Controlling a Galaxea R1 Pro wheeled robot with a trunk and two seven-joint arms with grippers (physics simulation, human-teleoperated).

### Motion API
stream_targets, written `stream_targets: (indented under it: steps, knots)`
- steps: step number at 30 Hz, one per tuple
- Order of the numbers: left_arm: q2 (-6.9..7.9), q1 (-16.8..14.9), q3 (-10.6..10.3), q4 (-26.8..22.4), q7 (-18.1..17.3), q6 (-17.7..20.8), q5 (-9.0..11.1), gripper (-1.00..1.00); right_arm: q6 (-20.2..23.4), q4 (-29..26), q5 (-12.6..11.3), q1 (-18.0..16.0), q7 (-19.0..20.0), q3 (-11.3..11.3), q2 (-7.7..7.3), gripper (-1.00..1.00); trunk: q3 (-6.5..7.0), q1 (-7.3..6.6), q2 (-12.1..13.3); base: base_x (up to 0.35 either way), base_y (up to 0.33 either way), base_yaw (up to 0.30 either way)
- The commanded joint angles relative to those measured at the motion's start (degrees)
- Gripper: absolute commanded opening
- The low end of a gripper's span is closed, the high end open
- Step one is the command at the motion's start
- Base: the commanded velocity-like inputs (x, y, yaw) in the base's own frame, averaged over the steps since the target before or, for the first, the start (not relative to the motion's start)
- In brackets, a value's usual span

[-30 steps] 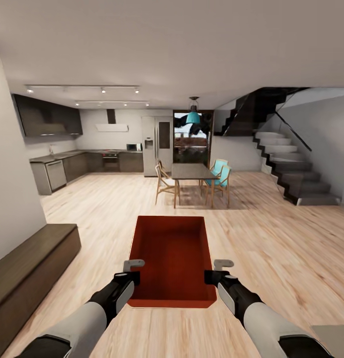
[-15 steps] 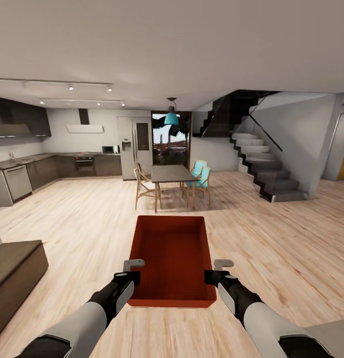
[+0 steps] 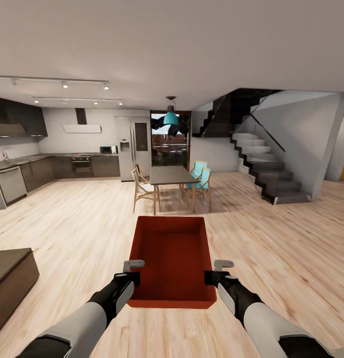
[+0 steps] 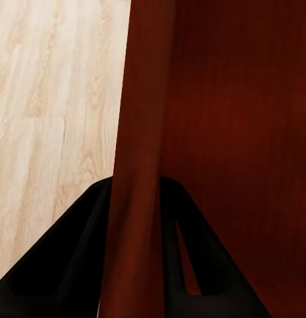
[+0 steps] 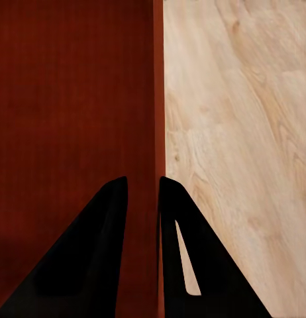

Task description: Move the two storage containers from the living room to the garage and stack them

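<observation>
I am carrying one red storage container (image 3: 172,261) above the wood floor (image 3: 82,228), long axis pointing ahead, left gripper (image 3: 130,271) and right gripper (image 3: 215,272) each clamping a side wall.

- Bright, even light; ceiling spotlights (image 3: 65,85) glow above the kitchen.
- Soft shadow under the table (image 3: 172,175).
- Renders slightly soft; wrist views blurred close up.
</observation>
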Motion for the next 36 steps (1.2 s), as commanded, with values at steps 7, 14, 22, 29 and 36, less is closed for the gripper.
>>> stream_targets:
  steps: [7,14,22,29,36]
  knots:
    - [0.08,0.0,-0.7,0.1,0.5,0.2,1.4,-1.0,-0.4,-0.6,0.1,0.0,0.0,-0.7,-0.03,-1.0,-0.02,0.05,0.0,0.323,0.0,0.0]
    - [0.1,0.0,-0.6,-0.1,0.5,0.2,1.4,-1.0,-0.3,-0.9,0.1,0.0,-0.1,-0.8,-0.03,-1.0,-0.02,0.05,0.0,0.323,0.0,0.0]
    - [0.17,0.0,-0.6,-0.1,0.3,0.2,1.4,-1.0,-0.3,-0.9,0.1,0.0,-0.2,-0.8,-0.04,-1.0,-0.02,0.05,0.0,0.323,0.0,0.0]
    - [0.17,0.0,-0.6,-0.1,0.3,0.2,1.5,-1.0,-0.4,-0.8,0.1,0.0,-0.3,-0.8,-0.08,-1.0,-0.02,0.05,0.0,0.323,0.0,0.0]
    - [0.17,0.0,-0.6,0.0,0.3,0.2,1.5,-1.0,-0.5,-0.7,0.1,0.0,-0.3,-0.8,-0.03,-1.0,-0.02,0.05,0.0,0.323,0.0,0.0]
